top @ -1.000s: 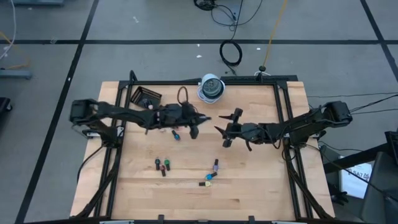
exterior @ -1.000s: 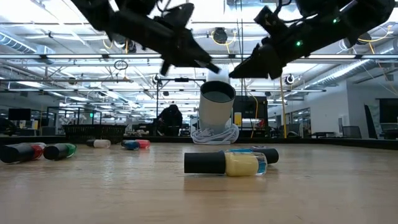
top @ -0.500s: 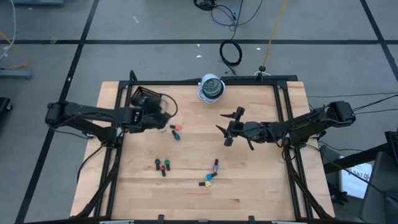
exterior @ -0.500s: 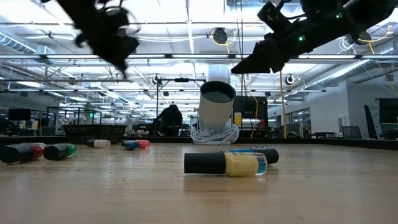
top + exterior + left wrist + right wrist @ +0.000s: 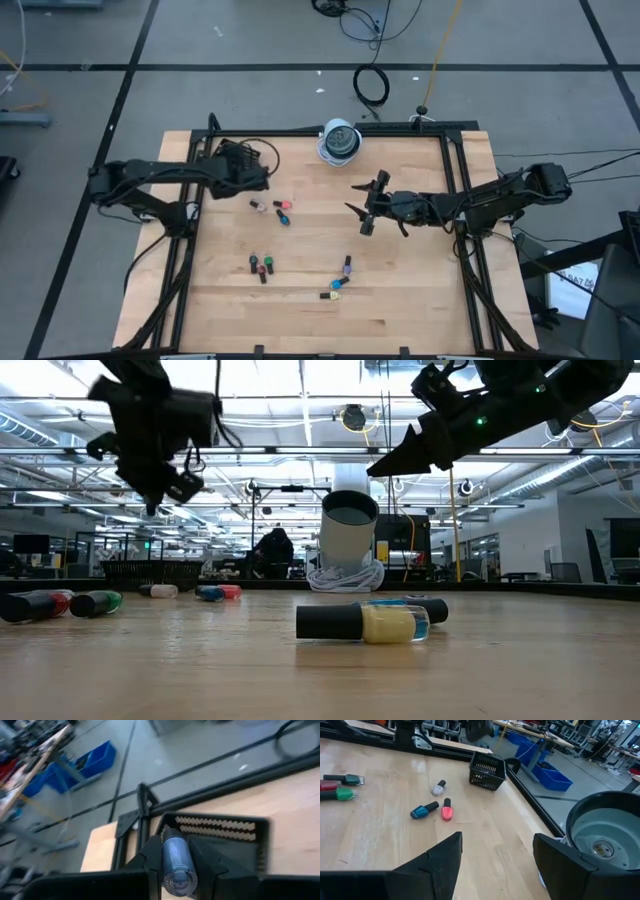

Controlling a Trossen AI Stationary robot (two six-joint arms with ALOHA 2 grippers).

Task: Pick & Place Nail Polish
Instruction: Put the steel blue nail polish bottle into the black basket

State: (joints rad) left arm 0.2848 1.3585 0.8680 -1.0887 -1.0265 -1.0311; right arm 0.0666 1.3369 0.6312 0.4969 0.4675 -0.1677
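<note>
My left gripper point(image 5: 250, 168) hangs over the black basket point(image 5: 220, 827) at the table's far left, shut on a grey-blue nail polish bottle point(image 5: 176, 856). My right gripper point(image 5: 362, 212) is open and empty above the table's middle, its fingers point(image 5: 445, 857) wide apart. Several nail polish bottles lie on their sides on the wood: a pale one point(image 5: 258, 205), a pink one point(image 5: 283, 204) and a teal one point(image 5: 284, 217) near the basket, three point(image 5: 262, 266) at the near left, and a purple point(image 5: 347, 265), a blue point(image 5: 336, 283) and a yellow one point(image 5: 385, 623) near the middle. My left gripper pinches the grey-blue bottle's round sides point(image 5: 165, 865) between its two fingers. The bottle lies along the fingers, one end toward the wrist camera. It is lifted clear, above the basket.
A white round canister point(image 5: 340, 140) with a coiled cable stands at the far edge, middle. A black frame rail point(image 5: 330, 132) runs round the table. Bare wood lies between the two groups of bottles and along the near edge.
My left gripper has gone from the table's middle toward the far left corner and now hangs over the black basket. My right gripper has kept its place, open.
</note>
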